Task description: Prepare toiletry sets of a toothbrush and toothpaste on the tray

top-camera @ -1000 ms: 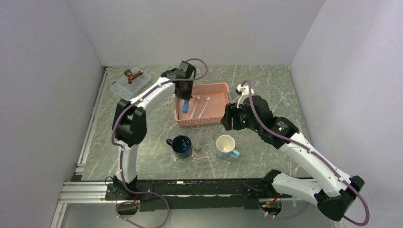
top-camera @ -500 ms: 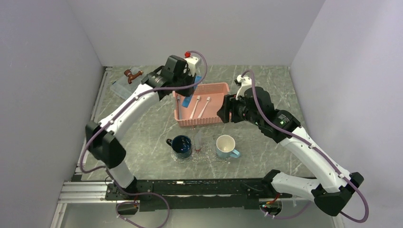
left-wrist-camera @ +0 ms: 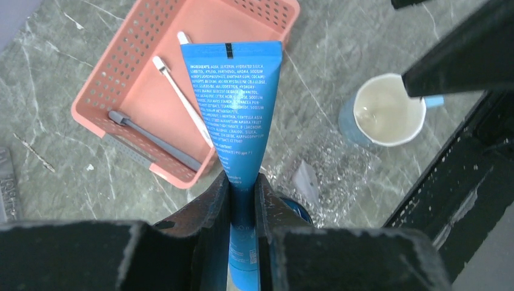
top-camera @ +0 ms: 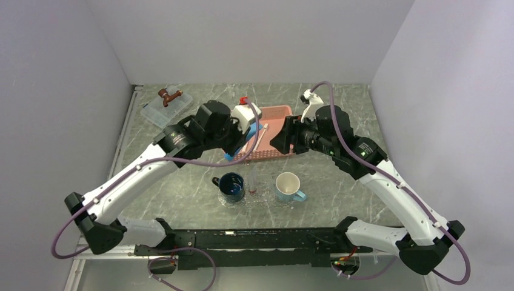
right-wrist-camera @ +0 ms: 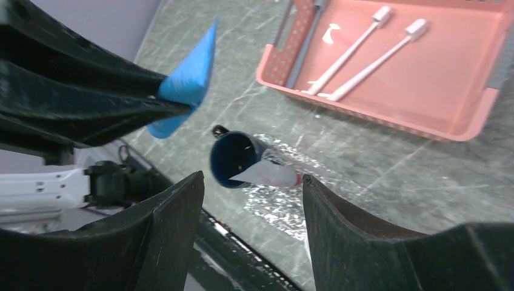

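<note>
- Bearings are taken from the overhead view, with 12 o'clock pointing away from the arm bases.
- Left gripper point(left-wrist-camera: 242, 182): the fingers are pinching the toothpaste point(left-wrist-camera: 233, 115) at its narrow end. The broad crimped end points away from the wrist, and the printed face is turned to the wrist camera.
- Toothpaste position: it is held in the air, clear of the table, by the 7 o'clock corner of the basket point(left-wrist-camera: 106, 79) and at 12 o'clock from the dark mug point(right-wrist-camera: 233, 157). It is not on the tray point(right-wrist-camera: 276, 206).
- Right gripper point(right-wrist-camera: 251, 179): the fingers are spread wide with nothing between them. It hovers at the 3 o'clock side of the basket.
- Tray: it sits at 6 o'clock from the basket, toward the near edge of the table.
- Second tube point(right-wrist-camera: 263, 174): it stands upright on its cap on the tray just beside the dark mug. The side that shows is pale and the cap is red. Whether it touches the mug cannot be told.
- One toothbrush point(right-wrist-camera: 347, 53) and a second toothbrush point(right-wrist-camera: 374, 59) lie side by side on the basket floor. They are roughly parallel, with heads toward 12 o'clock. Neither is on the tray.
- Grey stick point(left-wrist-camera: 154, 140): it lies in the basket, along the 9 o'clock wall.
- Pale mug point(left-wrist-camera: 388, 109): it is upright at the tray's 3 o'clock end, and the dark mug is upright at the 9 o'clock end. Whether either stands on the tray cannot be told.
- Clear box point(top-camera: 159, 112): it sits at 10 o'clock from the basket, well apart from it, with a brown item point(top-camera: 170, 95) on its lid.
</note>
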Controlling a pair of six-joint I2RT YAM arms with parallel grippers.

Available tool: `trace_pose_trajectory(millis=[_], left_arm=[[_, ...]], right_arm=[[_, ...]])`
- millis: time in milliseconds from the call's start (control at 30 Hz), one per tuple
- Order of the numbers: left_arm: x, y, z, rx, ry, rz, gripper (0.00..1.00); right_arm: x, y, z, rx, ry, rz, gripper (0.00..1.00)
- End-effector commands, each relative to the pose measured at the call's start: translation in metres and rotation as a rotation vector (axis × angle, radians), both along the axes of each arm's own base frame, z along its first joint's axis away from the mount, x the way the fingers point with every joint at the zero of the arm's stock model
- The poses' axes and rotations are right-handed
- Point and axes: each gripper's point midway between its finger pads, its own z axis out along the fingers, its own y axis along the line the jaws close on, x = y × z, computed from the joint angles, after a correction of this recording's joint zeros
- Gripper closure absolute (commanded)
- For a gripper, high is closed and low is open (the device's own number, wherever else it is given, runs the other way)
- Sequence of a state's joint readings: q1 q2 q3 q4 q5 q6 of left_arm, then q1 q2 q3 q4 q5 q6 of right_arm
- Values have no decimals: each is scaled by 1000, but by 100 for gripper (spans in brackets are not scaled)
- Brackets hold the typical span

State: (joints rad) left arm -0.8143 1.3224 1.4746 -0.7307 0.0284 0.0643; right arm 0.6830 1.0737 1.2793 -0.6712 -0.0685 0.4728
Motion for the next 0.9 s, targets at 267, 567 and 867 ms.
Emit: trace_pose_trajectory(millis=[267,567,867], left_arm=[[-58,12,-3,-19,-89,-131,85],[-87,19,-14,44,-122,-179,85],[-95,21,-20,93,-189,-161,85]], right_arm=[[-38,43,44,272,120,221,37],[-48,69,23,339,306,310,39],[-64,82,-8,357,459,361,45]])
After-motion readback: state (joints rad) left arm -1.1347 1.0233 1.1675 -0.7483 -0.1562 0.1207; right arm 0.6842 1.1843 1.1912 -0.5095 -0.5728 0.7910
